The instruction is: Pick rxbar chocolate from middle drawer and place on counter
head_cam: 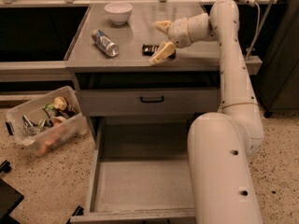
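The rxbar chocolate (pixel 152 49), a small flat black bar, lies on the gray counter (pixel 133 36) near its front edge. My gripper (pixel 161 40) hovers just over the bar's right end, open, with one finger behind the bar and one finger (pixel 160 53) in front of it. It holds nothing. The middle drawer (pixel 140 181) is pulled out below, a wide gray box with a bare floor; my arm hides its right part.
A silver drink can (pixel 104 43) lies on its side on the counter's left. A white bowl (pixel 117 11) stands at the back. The upper drawer front with a black handle (pixel 152 99) is shut. A clear bin of clutter (pixel 44 120) sits on the floor, left.
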`<state>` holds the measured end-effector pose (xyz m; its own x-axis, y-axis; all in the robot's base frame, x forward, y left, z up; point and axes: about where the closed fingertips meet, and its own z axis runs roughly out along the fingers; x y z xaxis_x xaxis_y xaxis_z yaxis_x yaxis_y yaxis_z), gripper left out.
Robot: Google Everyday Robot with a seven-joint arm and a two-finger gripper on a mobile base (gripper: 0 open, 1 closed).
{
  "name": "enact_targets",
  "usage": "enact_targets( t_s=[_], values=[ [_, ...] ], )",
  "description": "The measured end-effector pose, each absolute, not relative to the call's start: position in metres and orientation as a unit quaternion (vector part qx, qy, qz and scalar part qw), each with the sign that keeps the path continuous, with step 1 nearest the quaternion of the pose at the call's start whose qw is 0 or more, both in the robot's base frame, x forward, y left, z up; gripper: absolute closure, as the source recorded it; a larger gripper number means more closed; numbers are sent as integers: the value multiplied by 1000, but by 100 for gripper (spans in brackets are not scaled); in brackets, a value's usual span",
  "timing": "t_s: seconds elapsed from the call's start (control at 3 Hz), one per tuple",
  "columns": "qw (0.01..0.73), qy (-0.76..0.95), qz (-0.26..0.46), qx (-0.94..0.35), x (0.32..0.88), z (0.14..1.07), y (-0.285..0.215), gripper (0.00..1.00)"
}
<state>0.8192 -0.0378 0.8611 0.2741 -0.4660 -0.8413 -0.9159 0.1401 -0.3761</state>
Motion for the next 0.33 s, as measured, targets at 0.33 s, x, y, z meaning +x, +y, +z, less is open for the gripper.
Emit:
enact_targets(
  t_s=[0.33],
  values=[
    [506,560,222,-617,819,861,-38,0]
  ],
)
